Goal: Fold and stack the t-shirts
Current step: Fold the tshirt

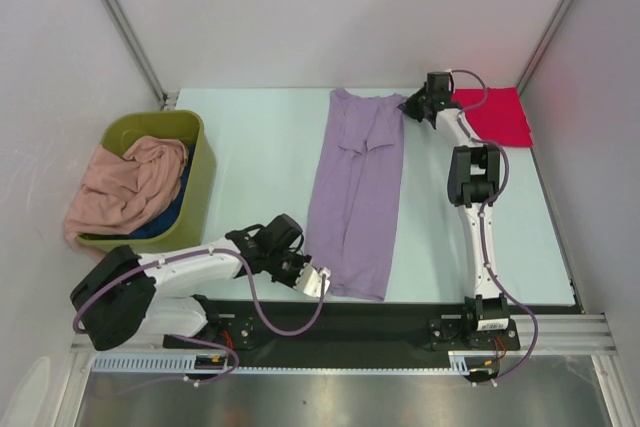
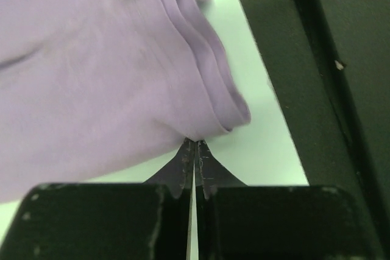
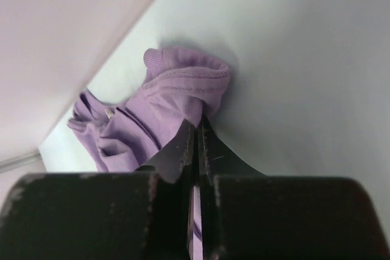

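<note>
The lavender t-shirt (image 1: 357, 197) lies flat and lengthwise down the middle of the pale table (image 1: 260, 167). It is folded into a long narrow band, with its collar end toward the far wall and its hem close to the near edge. The left gripper (image 1: 318, 282) sits at the near left corner of that hem. In its wrist view the jaws are pressed together and the cloth puckers to a point right at their tips, so a thin pinch of hem is caught; how much lies between them cannot be made out. The right gripper (image 1: 412, 107) is at the far right corner, by the shoulder. Its wrist view shows the jaws closed as well, with lavender fabric bunched around the tips and a sliver of it showing in the slit between the fingers. From above, both pairs of fingertips are too small to read.

The red t-shirt (image 1: 495, 115) lies in the far right corner of the table, its left edge partly hidden behind the right arm. In the olive-green bin (image 1: 200, 187) at the left, the salmon-pink t-shirt (image 1: 125, 187) is heaped and spills over the rim. It covers most of the dark blue t-shirt (image 1: 165, 219), of which only a strip shows by the inside wall
</note>
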`<state>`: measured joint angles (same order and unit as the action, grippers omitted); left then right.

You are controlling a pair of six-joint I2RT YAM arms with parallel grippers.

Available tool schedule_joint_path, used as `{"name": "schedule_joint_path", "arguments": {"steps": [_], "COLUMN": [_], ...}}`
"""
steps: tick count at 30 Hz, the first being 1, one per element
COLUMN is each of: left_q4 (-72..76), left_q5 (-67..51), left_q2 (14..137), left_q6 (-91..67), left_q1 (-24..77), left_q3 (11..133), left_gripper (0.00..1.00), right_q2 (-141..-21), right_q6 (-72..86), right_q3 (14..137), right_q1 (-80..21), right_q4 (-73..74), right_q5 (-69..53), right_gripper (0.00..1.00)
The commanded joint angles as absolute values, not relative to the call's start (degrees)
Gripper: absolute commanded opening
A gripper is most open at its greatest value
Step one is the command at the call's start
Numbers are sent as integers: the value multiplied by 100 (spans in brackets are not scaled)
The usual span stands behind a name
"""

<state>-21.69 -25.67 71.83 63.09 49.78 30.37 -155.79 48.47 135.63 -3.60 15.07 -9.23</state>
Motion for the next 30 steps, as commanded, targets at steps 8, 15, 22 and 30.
{"name": "schedule_joint_path", "arguments": {"steps": [8,15,22,30], "left_q4": [-1907,-2319,-3155,-2928], "left_q5": [-3261,-3261,-2725,-2619], "left_q2": [7409,7295,6654,6433], "left_q6": [6618,6662,7400,7637], "left_q1": [5177,5194,5203,5212], "left_q3": [3621,3569,3252,3340], "left_gripper": [4,36,42,46], "right_q2": [-16040,-14697,-12408,-8959], "right_q6": [5344,4747,3762,3744], "right_q3": [14441,13150,11904,7108], "right_q1": [-404,-255,-404,-1228], "right_q4": [1081,1379,2487,2679], "right_q5": [-597,-449,-9,526], "right_gripper": [38,67,70,70]}}
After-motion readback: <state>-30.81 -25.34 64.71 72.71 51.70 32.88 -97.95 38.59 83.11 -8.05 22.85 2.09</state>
